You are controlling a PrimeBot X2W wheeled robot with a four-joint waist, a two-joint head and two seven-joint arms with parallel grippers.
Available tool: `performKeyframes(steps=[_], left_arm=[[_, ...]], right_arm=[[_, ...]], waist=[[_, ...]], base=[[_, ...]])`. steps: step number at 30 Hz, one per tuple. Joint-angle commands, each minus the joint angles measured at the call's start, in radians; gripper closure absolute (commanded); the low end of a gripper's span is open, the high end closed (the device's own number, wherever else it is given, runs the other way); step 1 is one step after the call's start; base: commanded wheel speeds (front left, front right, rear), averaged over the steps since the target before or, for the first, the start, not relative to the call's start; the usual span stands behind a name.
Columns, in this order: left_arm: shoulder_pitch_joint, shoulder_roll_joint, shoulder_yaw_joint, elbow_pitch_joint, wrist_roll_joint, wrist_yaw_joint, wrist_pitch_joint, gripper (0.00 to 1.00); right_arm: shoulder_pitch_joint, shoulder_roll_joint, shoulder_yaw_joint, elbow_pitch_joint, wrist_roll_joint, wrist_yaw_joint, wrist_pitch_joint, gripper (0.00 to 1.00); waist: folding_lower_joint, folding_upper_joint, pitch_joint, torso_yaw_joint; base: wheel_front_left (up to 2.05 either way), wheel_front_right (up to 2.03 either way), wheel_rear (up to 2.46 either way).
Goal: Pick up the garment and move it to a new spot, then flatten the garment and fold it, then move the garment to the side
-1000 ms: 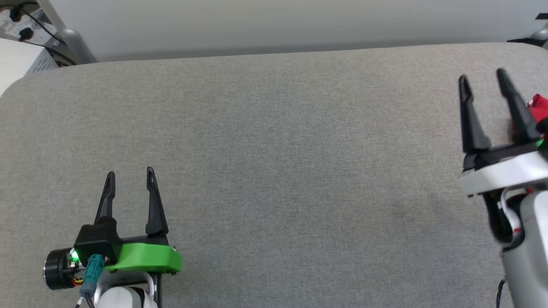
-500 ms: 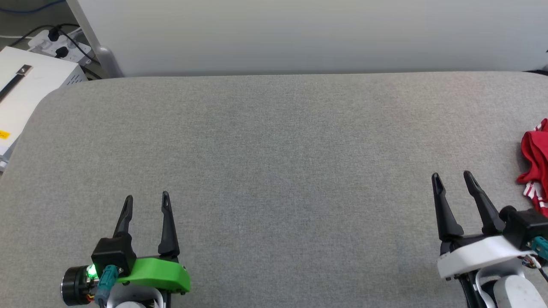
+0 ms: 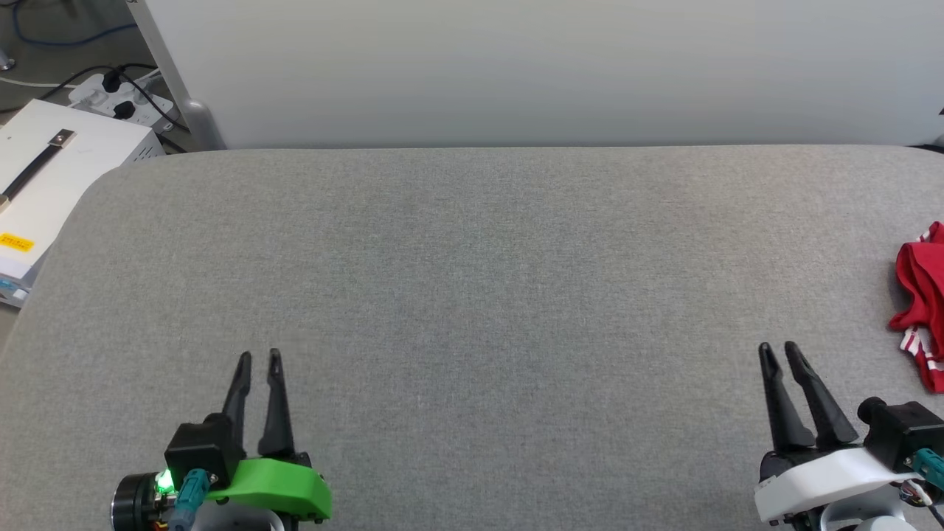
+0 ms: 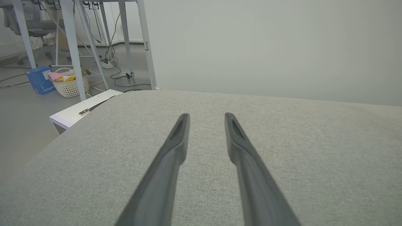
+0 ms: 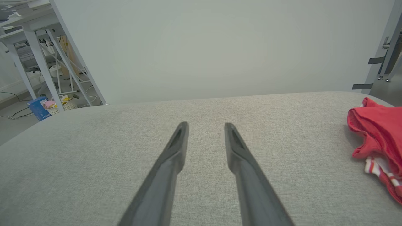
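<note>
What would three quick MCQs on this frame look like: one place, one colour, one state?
1. Where does the garment lie?
A. At the far right edge of the grey surface
B. At the centre of it
C. On the floor

2. What is the garment's main colour?
A. Blue
B. Red
C. Yellow

3. What state is the right pincer in?
A. Shut on the garment
B. Empty, fingers a little apart
C. Holding a box

Answers:
1 A: the head view shows it bunched at the right border, cut off by the frame.
2 B: the cloth is red, with white-and-red striped trim at one end.
3 B: the right wrist view shows bare grey surface between its fingers, with the garment off to the side.
</note>
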Motion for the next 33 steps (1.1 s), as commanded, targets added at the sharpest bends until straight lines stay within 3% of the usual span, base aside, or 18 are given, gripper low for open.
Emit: performKeyframes(steps=[1, 33], left_arm=[[0.000, 0.000, 0.000, 0.000, 0.000, 0.000, 0.000, 1.00], [-0.007, -0.002, 0.001, -0.024, 0.029, -0.004, 0.064, 1.00]], right_arm=[[0.000, 0.000, 0.000, 0.000, 0.000, 0.000, 0.000, 1.00], [-0.007, 0.027, -0.012, -0.028, -0.078, 0.000, 0.065, 1.00]], waist=[[0.0000, 0.0000, 0.000, 0.000], [0.0000, 0.0000, -0.010, -0.001]], base=[[0.00, 0.00, 0.00], [0.00, 0.00, 0.00]])
